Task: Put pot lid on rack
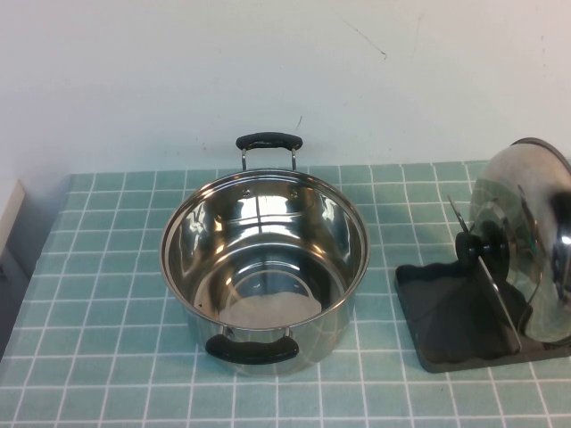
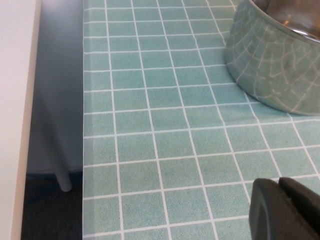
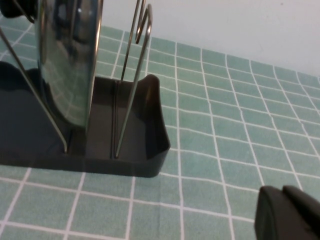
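Note:
The shiny steel pot lid [image 1: 531, 232] with its black knob [image 1: 484, 250] stands on edge in the dark grey rack [image 1: 446, 312] at the right, held between the wire dividers. It also shows in the right wrist view [image 3: 70, 60], upright in the rack [image 3: 140, 150]. Neither arm shows in the high view. My left gripper [image 2: 282, 200] is shut and empty, low over the tiles left of the pot. My right gripper [image 3: 285, 207] is shut and empty, over the tiles beside the rack's end, apart from it.
The deep steel pot [image 1: 264, 259] with two black handles stands open at the table's middle; its wall shows in the left wrist view [image 2: 270, 65]. The table's left edge [image 2: 82, 125] drops to the floor. A white wall runs behind.

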